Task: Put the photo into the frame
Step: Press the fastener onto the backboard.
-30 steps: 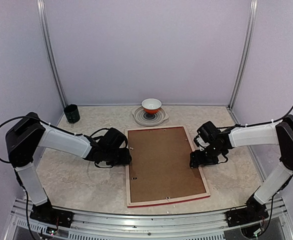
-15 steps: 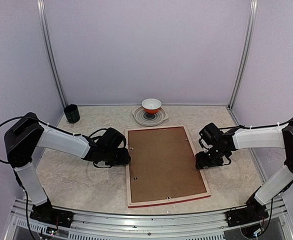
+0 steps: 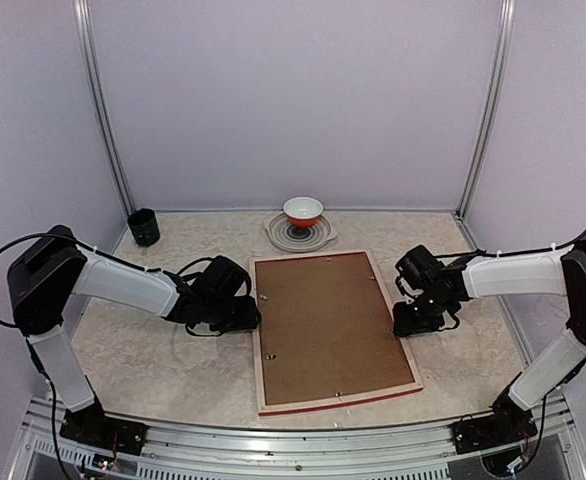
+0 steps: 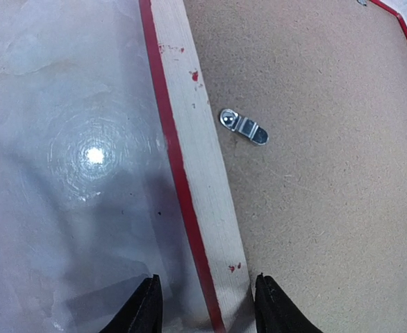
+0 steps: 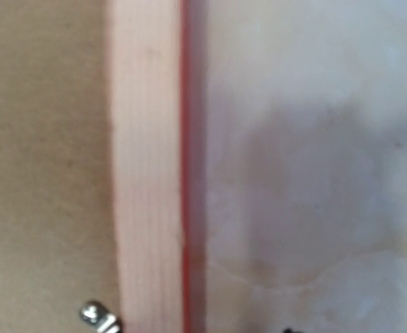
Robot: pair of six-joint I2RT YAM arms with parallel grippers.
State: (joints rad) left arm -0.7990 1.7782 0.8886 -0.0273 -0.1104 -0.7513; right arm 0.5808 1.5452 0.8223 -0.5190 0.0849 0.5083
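We see the frame (image 3: pixel 256 352) lying face down in the middle of the table (image 3: pixel 153 365), brown backing board (image 3: pixel 328 325) uppermost; the photo we cannot see. The left arm bends at a raised elbow and reaches inward and low. Its left gripper (image 4: pixel 207 309) points down with fingers (image 4: pixel 144 309) spread astride the frame's left rail, one over the table, one over the board. The right arm mirrors it, the right gripper (image 3: pixel 413 320) low at the right rail; its jaws stand apart.
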